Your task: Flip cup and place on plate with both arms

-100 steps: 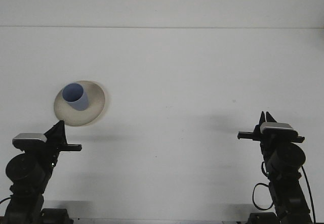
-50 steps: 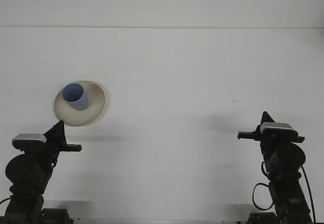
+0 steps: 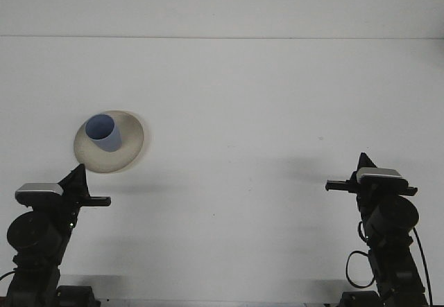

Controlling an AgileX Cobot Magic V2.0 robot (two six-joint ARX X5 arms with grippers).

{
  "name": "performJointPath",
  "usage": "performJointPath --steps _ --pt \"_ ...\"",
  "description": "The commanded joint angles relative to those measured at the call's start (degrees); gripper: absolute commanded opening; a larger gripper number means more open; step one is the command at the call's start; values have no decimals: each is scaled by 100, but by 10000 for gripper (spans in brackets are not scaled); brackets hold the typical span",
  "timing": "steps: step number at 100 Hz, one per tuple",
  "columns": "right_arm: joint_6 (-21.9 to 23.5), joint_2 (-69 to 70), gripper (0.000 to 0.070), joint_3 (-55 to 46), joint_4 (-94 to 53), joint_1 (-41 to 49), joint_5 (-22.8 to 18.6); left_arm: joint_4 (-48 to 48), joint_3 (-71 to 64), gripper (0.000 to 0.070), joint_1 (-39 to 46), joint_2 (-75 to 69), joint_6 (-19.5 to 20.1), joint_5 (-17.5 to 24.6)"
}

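A blue cup [image 3: 103, 132] stands upright, mouth up, on the left part of a beige plate [image 3: 128, 146] at the left of the white table. My left gripper [image 3: 79, 175] is well above the table at the near left, just in front of the plate's near rim and apart from it; its fingers form one closed point with nothing in them. At the near right my right gripper [image 3: 363, 161] is far from the cup and plate, shut and holding nothing.
The white table [image 3: 263, 113] runs back to a white wall. Both arm bases [image 3: 35, 251] [image 3: 392, 244] sit at the near edge, left and right.
The right gripper's two fingertips, slightly apart a second ago, have closed into one point. The left gripper has barely moved. Cup and plate have not moved.
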Motion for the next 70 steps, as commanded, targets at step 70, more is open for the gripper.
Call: performJointPath --steps 70 --pt "59 20 0 48 66 15 4 2223 -2651 11 -269 -1987 44 -380"
